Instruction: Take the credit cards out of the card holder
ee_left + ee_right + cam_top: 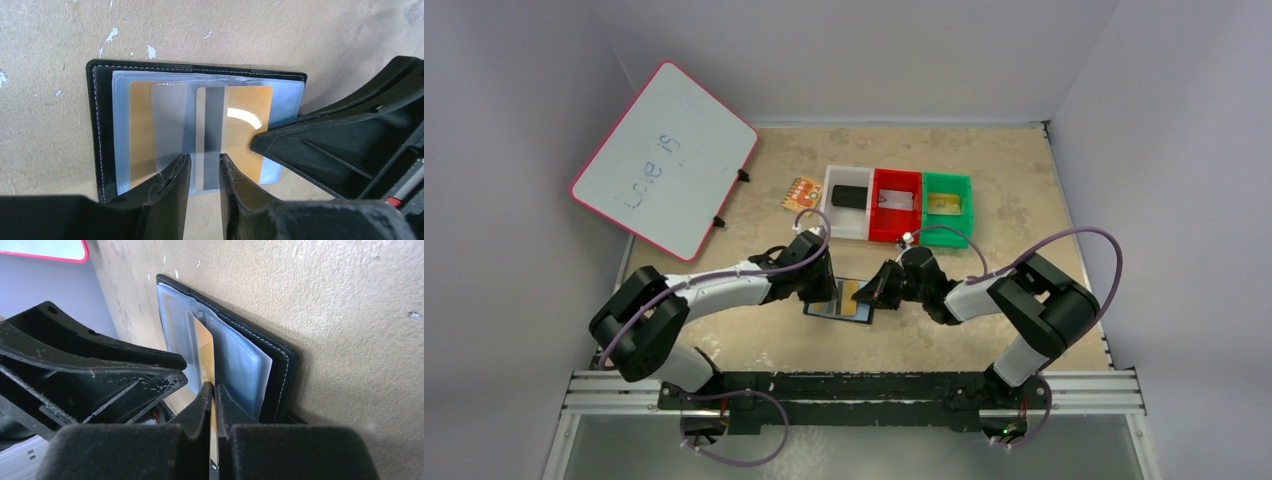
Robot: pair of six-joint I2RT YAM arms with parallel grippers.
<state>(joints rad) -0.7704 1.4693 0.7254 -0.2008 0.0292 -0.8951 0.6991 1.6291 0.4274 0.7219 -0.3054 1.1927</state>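
The card holder (836,308) lies open on the table between my two arms, black outside (99,125) with pale blue-grey sleeves. A gold-tan credit card (240,150) with a dark stripe sticks partway out of a sleeve toward the right. My right gripper (213,390) is shut on the edge of this card (205,347); its fingertip (265,140) shows in the left wrist view. My left gripper (205,162) sits at the holder's near edge, jaws a little apart with nothing between them. More gold-tan shows under the left sleeve (140,135).
Behind the holder stand a white bin (849,228) with a black block (851,196), a red bin (896,232) with a silver-grey card (897,200), and a green bin (947,228) with a gold card (945,205). An orange patterned piece (802,192) and a whiteboard (664,160) lie at the back left.
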